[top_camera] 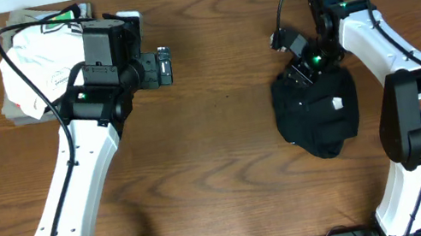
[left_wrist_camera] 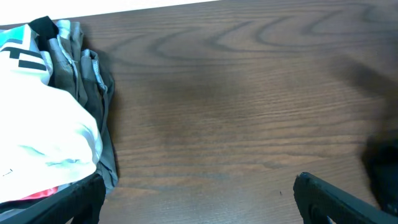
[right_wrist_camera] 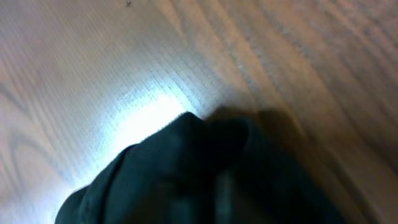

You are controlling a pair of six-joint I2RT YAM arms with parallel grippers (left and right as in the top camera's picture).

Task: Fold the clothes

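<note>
A large black short-sleeved shirt of soft fabric (top_camera: 318,112) lies crumpled in a rounded heap toward the right edge of the brown wooden tabletop (top_camera: 235,157), a small white mark showing on its top. The right gripper (top_camera: 303,67) is down at the heap's far edge, touching the cloth. In the right wrist view black fabric rises in a peak toward the camera, but the fingers are hidden, so I cannot tell whether they have clamped on it. The left gripper (top_camera: 158,65) hovers with its fingers wide apart, holding nothing, beside a white garment with green and red print (top_camera: 35,58) piled at the far left corner. The fold has not begun; the step in hand looks like taking hold of an edge. Next, the heap probably needs lifting and spreading flat.
</note>
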